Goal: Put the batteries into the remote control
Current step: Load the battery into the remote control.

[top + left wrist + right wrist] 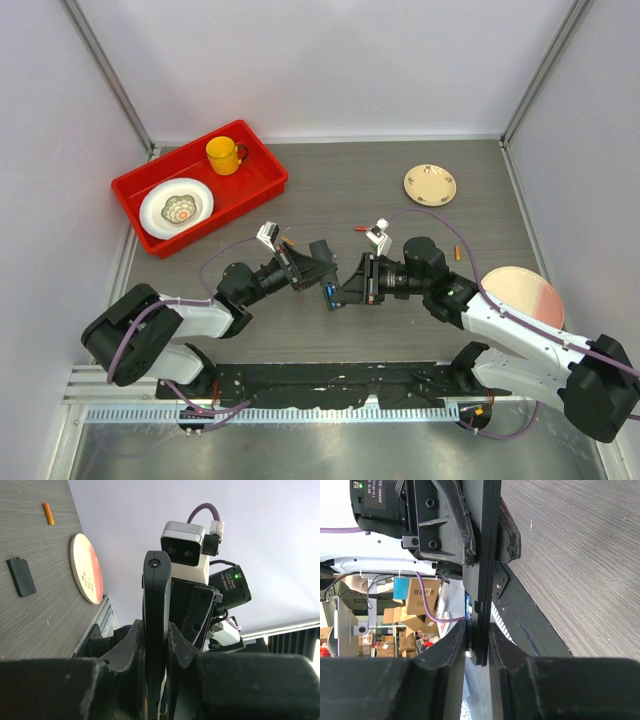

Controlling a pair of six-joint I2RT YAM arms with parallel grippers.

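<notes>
Your left tool [157, 640] is clenched on one end of the slim, flat black plastic remote control [157, 587]. It is held off the grey wood-grain worktop [330, 200], over the middle and toward the near edge. Its long axis runs straight from that tool across to the right tool [477, 635], whose fingers lie against both flat faces of the other end. That looks like a grip too, though you cannot tell how firm it is.

The next battery lies away from both: a thin orange-red cylinder battery [458, 252] sits on the worktop toward the right edge, so your right arm is nearer.

Both wrist views show the remote edge-on, but the top view shows the open compartment. A blue sliver [468, 605] against one face is a battery in it. A small black square piece [21, 576] lies flat on the worktop.
</notes>
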